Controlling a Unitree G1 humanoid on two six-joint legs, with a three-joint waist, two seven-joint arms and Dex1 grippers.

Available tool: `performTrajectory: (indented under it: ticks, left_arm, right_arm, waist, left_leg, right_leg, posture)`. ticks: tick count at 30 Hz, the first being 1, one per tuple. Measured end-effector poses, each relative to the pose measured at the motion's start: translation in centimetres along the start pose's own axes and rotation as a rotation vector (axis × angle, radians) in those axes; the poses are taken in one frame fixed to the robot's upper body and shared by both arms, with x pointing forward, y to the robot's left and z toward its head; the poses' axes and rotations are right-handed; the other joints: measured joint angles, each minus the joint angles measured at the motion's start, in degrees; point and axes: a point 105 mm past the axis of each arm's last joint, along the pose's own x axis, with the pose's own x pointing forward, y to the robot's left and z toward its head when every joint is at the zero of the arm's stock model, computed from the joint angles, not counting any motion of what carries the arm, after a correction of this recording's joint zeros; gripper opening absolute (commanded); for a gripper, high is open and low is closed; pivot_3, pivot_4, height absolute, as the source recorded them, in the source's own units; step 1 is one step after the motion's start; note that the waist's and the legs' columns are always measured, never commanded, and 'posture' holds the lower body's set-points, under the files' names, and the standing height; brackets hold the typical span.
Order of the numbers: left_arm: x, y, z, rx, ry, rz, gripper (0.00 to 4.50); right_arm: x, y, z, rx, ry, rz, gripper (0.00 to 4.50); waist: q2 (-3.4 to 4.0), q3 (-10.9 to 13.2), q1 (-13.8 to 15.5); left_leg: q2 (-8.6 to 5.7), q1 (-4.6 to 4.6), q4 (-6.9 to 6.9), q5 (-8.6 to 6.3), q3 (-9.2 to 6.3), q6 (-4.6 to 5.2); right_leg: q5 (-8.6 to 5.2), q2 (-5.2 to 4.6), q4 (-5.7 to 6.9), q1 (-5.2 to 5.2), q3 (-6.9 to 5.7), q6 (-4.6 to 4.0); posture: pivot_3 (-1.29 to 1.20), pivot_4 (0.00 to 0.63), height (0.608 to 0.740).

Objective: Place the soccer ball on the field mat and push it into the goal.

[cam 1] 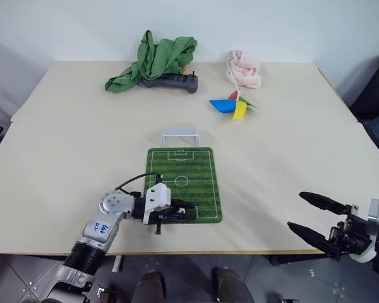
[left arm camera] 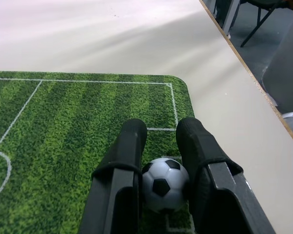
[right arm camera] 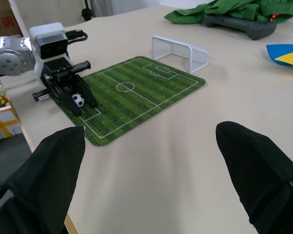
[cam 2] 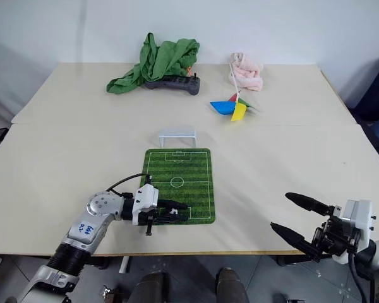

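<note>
Green turf under the left gripper point(left arm camera: 161, 161), and the left wrist view reveals the soccer ball point(left arm camera: 164, 183) pinched between its fingers, low over the field mat point(cam 1: 184, 180) near end; from the head the ball hides. Right gripper point(cam 1: 316, 218) spread wide, off the mat. The goal point(cam 1: 180, 134) waits at the far end.

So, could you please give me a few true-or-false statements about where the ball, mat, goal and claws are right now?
1. The left claw is shut on the soccer ball. True.
2. The ball is already inside the goal. False: it is over the near end of the field mat, at the opposite end from the goal.
3. The right claw is open and holds nothing. True.
4. The goal stands in the mat's centre circle. False: it stands on the table, just beyond the mat's far edge.
</note>
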Motion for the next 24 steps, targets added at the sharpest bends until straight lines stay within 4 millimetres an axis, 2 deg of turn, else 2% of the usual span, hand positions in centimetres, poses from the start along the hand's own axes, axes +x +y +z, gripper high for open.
performTrajectory:
  ticks: [18,19,20,24]
  left_arm:
    - [0.3,0.4,-0.4,0.008,0.012,0.011,0.87]
    - [0.3,0.4,-0.4,0.007,0.012,0.01,1.59]
    - [0.3,0.4,-0.4,0.006,0.013,0.01,1.77]
    - [0.3,0.4,-0.4,0.001,0.015,0.009,3.03]
  right_arm:
    - [-0.4,-0.9,-0.4,-0.008,0.028,-0.023,4.5]
    - [-0.4,-0.9,-0.4,-0.009,0.028,-0.023,4.5]
    - [-0.4,-1.0,-0.3,-0.011,0.029,-0.023,4.5]
    - [-0.3,-1.1,-0.3,-0.018,0.028,-0.024,4.5]
  waist:
    - [0.17,-0.1,-0.1]
    - [0.18,-0.1,-0.1]
    - [0.18,-0.1,0.0]
    - [0.19,-0.1,0.0]
  left_leg:
    - [-0.01,0.54,-0.02,-0.04,-0.06,0.09]
    - [-0.02,0.54,-0.02,-0.04,-0.06,0.09]
    - [-0.01,0.54,-0.02,-0.04,-0.06,0.09]
    - [-0.02,0.54,-0.02,-0.04,-0.06,0.09]
  right_leg:
    - [-0.13,-0.01,-0.48,0.82,-0.02,-0.27]
    - [-0.13,-0.01,-0.48,0.82,-0.02,-0.27]
    - [-0.13,-0.01,-0.48,0.82,-0.02,-0.28]
    - [-0.13,-0.01,-0.48,0.82,-0.02,-0.28]
  posture:
    - [0.0,0.15,0.74]
    - [0.0,0.15,0.74]
    - [0.0,0.15,0.74]
    - [0.0,0.15,0.74]
